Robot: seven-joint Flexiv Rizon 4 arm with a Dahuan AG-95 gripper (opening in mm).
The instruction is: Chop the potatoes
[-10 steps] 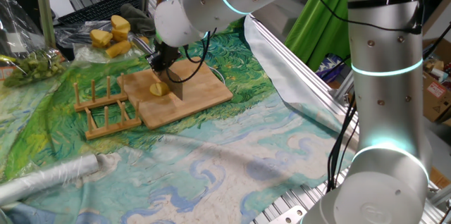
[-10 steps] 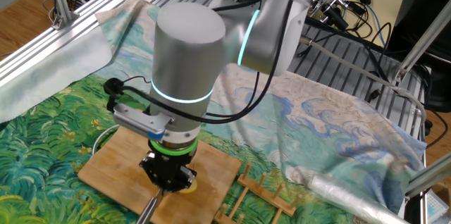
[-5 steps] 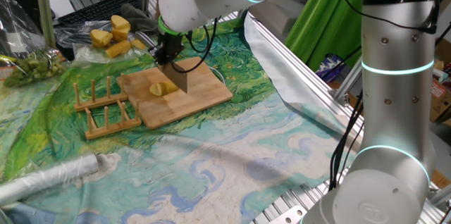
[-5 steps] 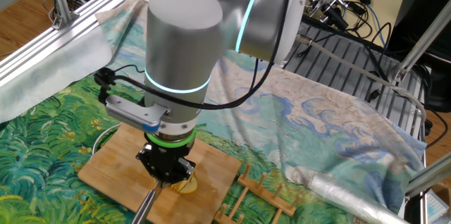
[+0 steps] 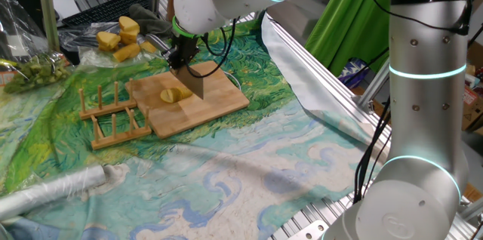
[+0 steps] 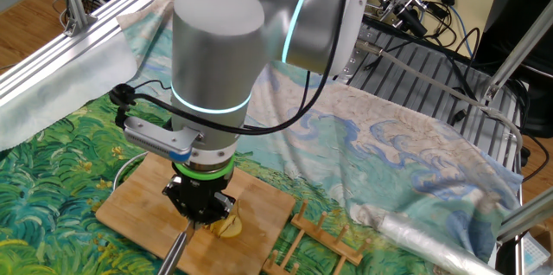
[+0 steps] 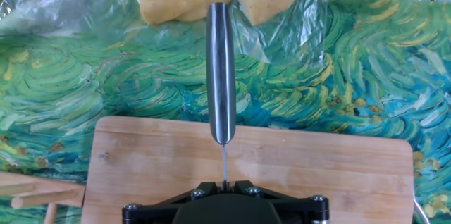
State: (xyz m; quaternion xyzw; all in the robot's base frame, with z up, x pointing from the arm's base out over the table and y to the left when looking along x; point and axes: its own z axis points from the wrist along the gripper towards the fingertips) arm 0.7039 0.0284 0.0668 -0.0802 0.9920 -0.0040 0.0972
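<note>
Pale-yellow potato (image 5: 172, 95) lies mid-board (image 5: 219, 104) just beside the raised knife (image 5: 193, 87), on the rack side of its blade, while the claw (image 6: 200, 214), clamped on the blade's spine, hangs above, so the next chop, I judge, needs the blade shifted sideways over the potato.

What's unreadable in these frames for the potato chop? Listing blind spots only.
- Small pale-yellow potato piece: cut depth too small to judge; absent from the hand view, below its bottom edge.
- Dark knife blade: whether the edge touches the wooden cutting board is unclear.
</note>
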